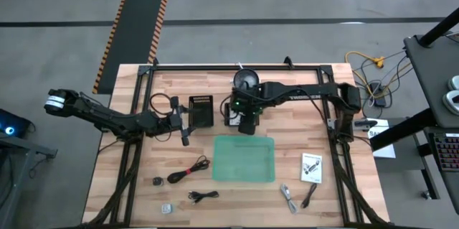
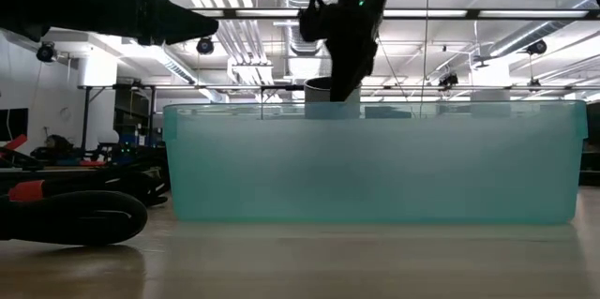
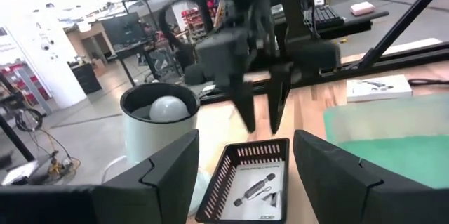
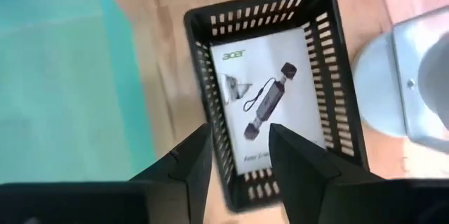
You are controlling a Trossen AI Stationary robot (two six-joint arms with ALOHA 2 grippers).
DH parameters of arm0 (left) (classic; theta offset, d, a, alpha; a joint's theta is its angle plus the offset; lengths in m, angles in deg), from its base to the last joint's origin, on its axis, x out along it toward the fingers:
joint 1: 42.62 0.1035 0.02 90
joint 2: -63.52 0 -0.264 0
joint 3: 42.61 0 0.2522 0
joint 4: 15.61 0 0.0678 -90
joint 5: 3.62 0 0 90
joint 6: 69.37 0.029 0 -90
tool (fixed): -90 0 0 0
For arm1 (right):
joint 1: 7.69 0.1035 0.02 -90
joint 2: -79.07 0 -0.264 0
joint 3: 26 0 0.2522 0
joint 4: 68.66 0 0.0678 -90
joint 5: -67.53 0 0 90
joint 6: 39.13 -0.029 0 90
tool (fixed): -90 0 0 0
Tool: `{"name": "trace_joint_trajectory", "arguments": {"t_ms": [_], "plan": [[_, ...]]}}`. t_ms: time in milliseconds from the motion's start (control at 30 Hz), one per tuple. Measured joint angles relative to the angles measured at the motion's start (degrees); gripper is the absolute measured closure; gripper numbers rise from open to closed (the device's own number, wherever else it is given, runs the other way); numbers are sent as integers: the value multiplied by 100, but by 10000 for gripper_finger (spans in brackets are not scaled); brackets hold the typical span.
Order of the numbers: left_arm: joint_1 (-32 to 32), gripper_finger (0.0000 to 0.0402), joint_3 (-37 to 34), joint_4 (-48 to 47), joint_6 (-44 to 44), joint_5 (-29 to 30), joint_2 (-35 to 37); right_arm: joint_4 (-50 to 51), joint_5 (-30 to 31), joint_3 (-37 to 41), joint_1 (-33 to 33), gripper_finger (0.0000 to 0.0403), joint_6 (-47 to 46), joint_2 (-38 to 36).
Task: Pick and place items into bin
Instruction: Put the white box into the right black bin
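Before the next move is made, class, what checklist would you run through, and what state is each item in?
1. Right gripper open and holding nothing: ok.
2. Right gripper lined up on the printed card inside the black basket: ok.
3. Left gripper open and apart from the right one: ok.
4. Bin has room to take items: ok.
5. Loose items all in the bin: not ok; the white card and the black cable lie on the table.
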Motion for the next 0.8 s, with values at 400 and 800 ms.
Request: {"name": "trace_joint_trajectory", "arguments": {"t_ms": [400, 800], "plan": [[0, 187, 0, -20, 69, 0, 0, 1538, -12, 29, 666, 295, -2135, -323], [0, 187, 0, -138, 54, 0, 0, 2157, 23, 71, 1985, 316, -5677, -321]]}}
